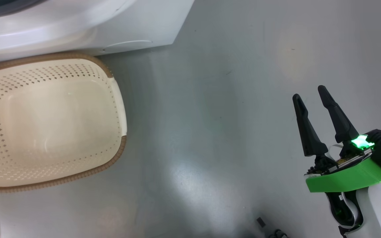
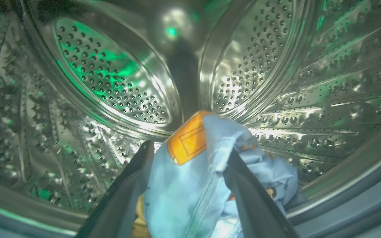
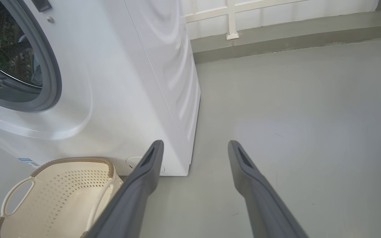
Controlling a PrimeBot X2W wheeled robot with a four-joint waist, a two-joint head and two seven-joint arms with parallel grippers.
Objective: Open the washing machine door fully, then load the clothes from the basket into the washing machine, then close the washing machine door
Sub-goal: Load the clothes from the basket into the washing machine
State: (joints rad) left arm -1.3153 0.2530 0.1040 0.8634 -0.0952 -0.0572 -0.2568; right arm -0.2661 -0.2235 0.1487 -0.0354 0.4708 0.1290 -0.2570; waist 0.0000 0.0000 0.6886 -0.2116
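One white washing machine [image 3: 117, 82] stands on the grey floor [image 1: 210, 132], the cream basket [image 1: 45, 115] just beside its base. Inside its steel drum [image 2: 111, 76] lie the blue-grey clothes [image 2: 184, 195], between the spread, released fingers [image 2: 124, 191] of the left hand [image 2: 189, 148]. The right hand [image 1: 309, 92] hangs over the floor, released and grasping nothing, well apart from the basket.

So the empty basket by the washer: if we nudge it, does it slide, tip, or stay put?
Probably light: the basket is empty, thin perforated plastic. It likely slides rather than tips, since it sits low and wide on a glossy floor. A push towards the washing machine should stall, since its far rim looks close against it.
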